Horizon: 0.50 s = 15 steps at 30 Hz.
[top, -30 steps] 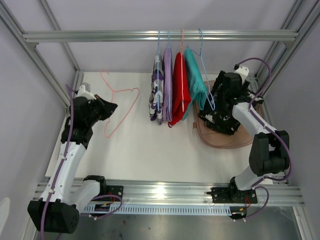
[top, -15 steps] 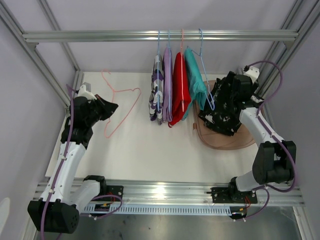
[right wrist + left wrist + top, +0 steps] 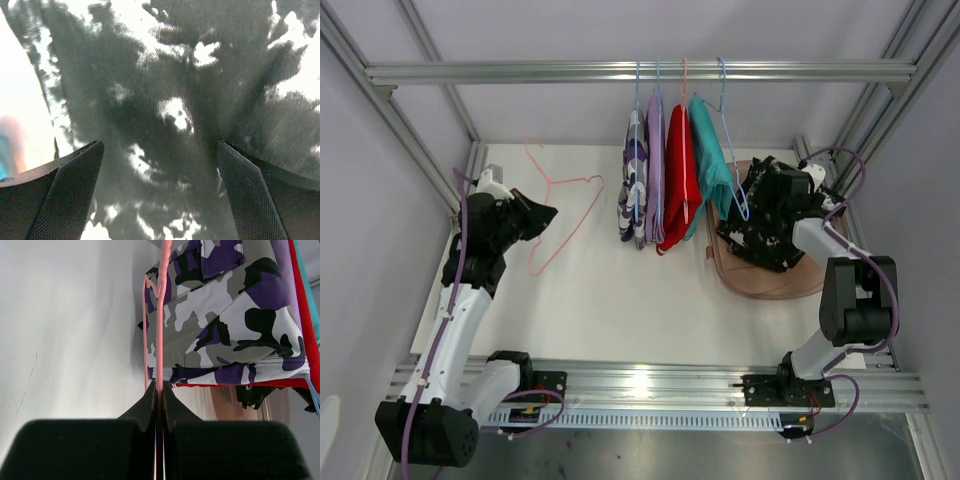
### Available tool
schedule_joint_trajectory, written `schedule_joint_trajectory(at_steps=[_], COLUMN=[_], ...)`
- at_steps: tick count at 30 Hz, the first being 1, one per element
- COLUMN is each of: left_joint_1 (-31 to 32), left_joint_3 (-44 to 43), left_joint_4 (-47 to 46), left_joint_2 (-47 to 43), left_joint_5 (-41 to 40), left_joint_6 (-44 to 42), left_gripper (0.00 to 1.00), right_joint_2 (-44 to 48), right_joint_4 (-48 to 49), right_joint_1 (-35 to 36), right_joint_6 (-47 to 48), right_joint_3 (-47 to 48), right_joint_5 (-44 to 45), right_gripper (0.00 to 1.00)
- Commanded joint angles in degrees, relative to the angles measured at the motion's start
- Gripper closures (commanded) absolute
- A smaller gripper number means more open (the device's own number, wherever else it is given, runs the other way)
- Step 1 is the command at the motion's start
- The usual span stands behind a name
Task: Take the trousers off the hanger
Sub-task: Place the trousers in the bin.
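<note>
Purple-and-white patterned [image 3: 634, 180], lilac [image 3: 655, 165], red [image 3: 681, 175] and teal [image 3: 710, 160] trousers hang on hangers from the top rail [image 3: 520, 72]. The black speckled trousers [image 3: 760, 235] lie off their hanger in a brown basket [image 3: 775, 283]. My left gripper [image 3: 546, 212] is shut on a bare pink hanger [image 3: 565, 205], whose wire runs between the fingers in the left wrist view [image 3: 160, 340]. My right gripper [image 3: 760, 195] is open just above the black trousers, which fill the right wrist view [image 3: 165, 100].
A blue hanger [image 3: 735, 150] hangs at the right end of the row. Metal frame posts stand at both back corners. The white table surface [image 3: 610, 300] stretches in front of the hanging garments.
My right wrist has dropped lower and turned over the black trousers in the basket. The left arm and the pink hanger have hardly moved.
</note>
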<state>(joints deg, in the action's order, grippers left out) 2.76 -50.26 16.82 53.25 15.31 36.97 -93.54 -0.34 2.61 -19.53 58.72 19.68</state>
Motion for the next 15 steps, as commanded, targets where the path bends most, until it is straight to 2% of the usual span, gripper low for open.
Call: schedule_joint_trajectory(at_steps=[1, 3, 7, 13, 15], left_joint_1=[0.3, 0.6, 2.9, 9.4, 13.6], left_joint_3=[-3.1, -4.2, -6.7, -12.0, -13.6], left_joint_4=[-3.1, -2.0, 2.0, 7.1, 8.9], left_joint_2=[-0.4, -0.3, -2.0, -5.1, -6.8], left_joint_5=[1.5, 1.6, -3.2, -13.0, -16.3], left_joint_6=[-2.2, -3.2, -7.2, -13.9, -16.0], left_gripper=[0.99, 0.99, 1.0, 0.99, 1.0], right_joint_2=[5.4, 8.9, 14.7, 19.6, 20.1], right_joint_4=[-3.8, -6.2, -9.7, -12.5, -12.8], right_joint_1=[-0.2, -0.1, 0.7, 5.7, 6.4], right_joint_6=[-1.9, -1.7, -1.5, 0.9, 0.3], right_joint_3=[2.5, 3.5, 3.0, 0.5, -0.3], right_joint_5=[-1.8, -2.6, -4.1, -3.2, -4.3], right_gripper=[0.01, 0.01, 0.01, 0.01, 0.01])
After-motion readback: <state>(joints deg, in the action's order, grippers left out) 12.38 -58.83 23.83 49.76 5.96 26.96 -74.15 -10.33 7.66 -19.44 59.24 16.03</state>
